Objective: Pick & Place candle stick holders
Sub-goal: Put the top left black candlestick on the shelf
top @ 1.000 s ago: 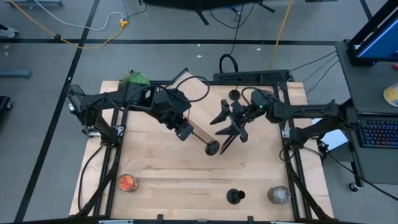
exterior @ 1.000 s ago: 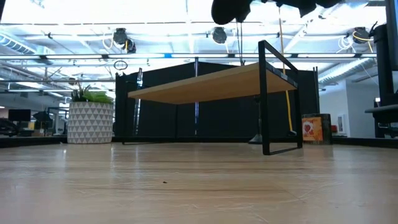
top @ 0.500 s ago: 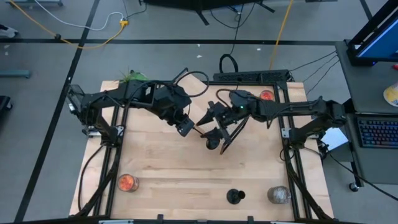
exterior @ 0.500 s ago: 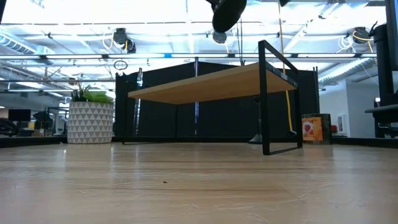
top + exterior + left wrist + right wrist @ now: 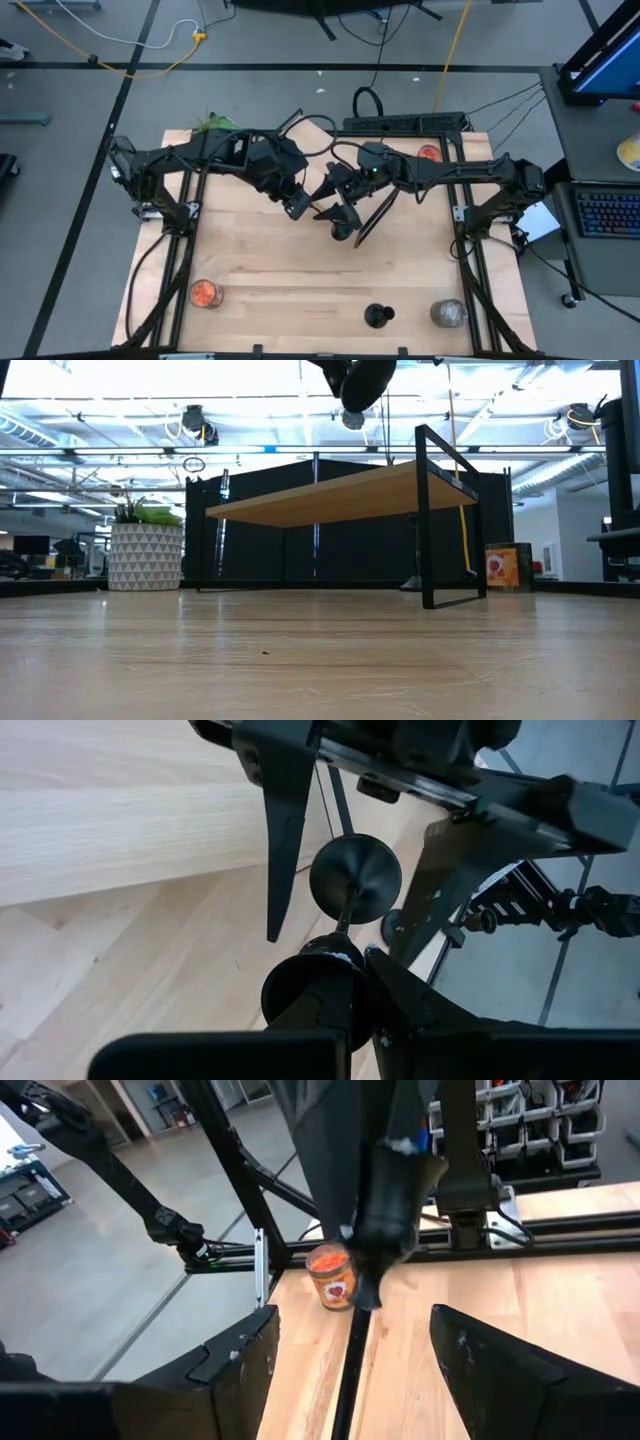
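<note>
Both arms raised mid-table, meeting

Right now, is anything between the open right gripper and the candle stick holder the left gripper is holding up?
Nothing visible blocks it. The left gripper is shut on the candle stick holder, held above the table. The right gripper already has its open fingers on either side of the holder's stem, with only air between.

My fingers are black, and so is the candle stick holder they pinch, matte with a grey sheen on its disc. Below it the table is pale blond wood. Near the table's edge stands an orange jar.
</note>
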